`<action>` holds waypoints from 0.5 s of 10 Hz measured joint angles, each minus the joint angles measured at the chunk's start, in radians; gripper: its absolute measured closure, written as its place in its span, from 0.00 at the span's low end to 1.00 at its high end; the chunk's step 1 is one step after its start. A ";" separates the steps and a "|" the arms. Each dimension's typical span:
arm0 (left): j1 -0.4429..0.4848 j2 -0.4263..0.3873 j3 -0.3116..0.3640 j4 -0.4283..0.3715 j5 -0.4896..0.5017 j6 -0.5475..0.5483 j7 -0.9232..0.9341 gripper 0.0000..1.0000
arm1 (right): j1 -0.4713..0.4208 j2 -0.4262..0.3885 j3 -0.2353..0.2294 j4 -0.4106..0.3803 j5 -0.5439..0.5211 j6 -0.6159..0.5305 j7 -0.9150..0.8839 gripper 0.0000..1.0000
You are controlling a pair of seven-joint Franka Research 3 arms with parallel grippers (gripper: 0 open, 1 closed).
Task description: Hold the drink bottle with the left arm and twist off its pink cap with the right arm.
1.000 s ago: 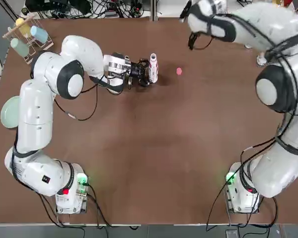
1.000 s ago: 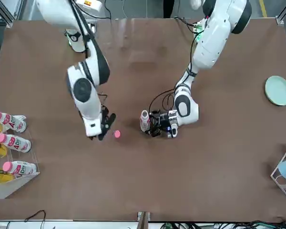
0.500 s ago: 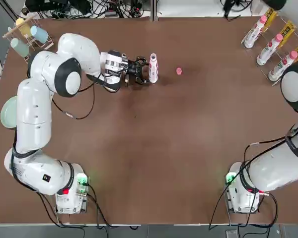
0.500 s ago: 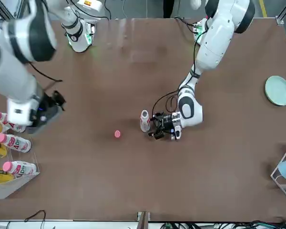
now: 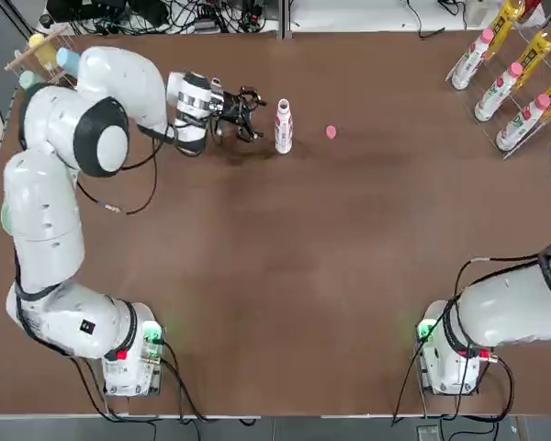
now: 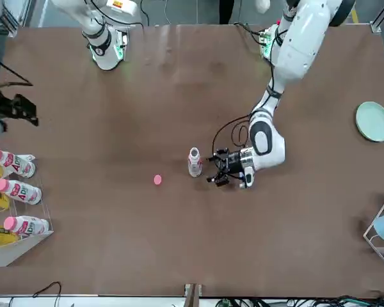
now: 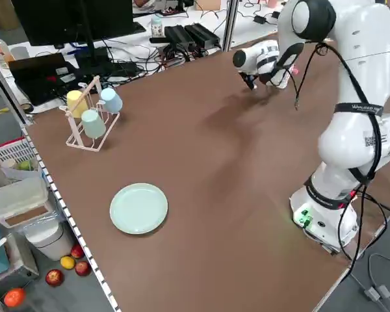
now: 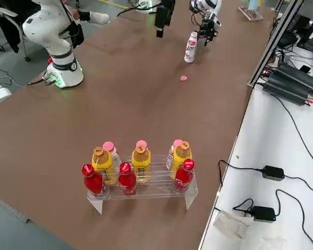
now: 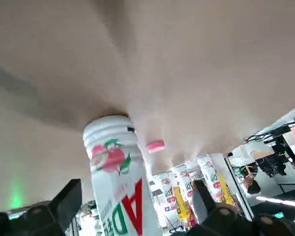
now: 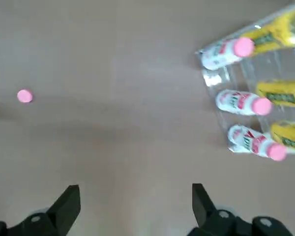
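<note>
The drink bottle (image 5: 283, 126) stands upright on the brown table with nothing on its neck. The pink cap (image 5: 331, 132) lies on the table a short way to the bottle's right. My left gripper (image 5: 249, 115) lies level just left of the bottle, open and clear of it. In the front view a small gap shows between the bottle (image 6: 194, 162) and the left gripper (image 6: 216, 171). The left wrist view shows the bottle (image 9: 118, 182) ahead of the spread fingers (image 9: 66, 201). My right gripper (image 10: 135, 196) hangs open and holds nothing, high over the table's right side, with the cap (image 10: 24, 96) far below.
A clear rack of yellow and white bottles (image 5: 510, 73) stands at the far right corner. A cup rack (image 5: 50, 60) occupies the far left corner. A pale green plate (image 7: 138, 208) lies near the left edge. Cables and power bricks run behind the table.
My left gripper has drawn back leftward off the bottle, which stays upright. The right arm has swung away from the cap to the table's right side, on the near side of the bottle rack.
</note>
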 joint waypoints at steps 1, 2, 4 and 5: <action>0.020 -0.019 0.016 -0.012 0.058 0.000 -0.001 0.00 | -0.018 -0.015 0.000 0.000 0.004 -0.016 0.000 0.00; 0.026 -0.029 0.044 -0.015 0.114 0.001 0.000 0.00 | -0.017 -0.037 0.006 -0.004 0.007 -0.032 0.002 0.00; 0.026 -0.048 0.081 -0.013 0.262 0.005 0.000 0.00 | -0.009 -0.065 0.022 -0.023 0.007 -0.027 0.013 0.00; 0.024 -0.063 0.095 -0.008 0.377 0.010 -0.009 0.00 | -0.010 -0.066 0.022 -0.030 0.007 -0.024 0.015 0.00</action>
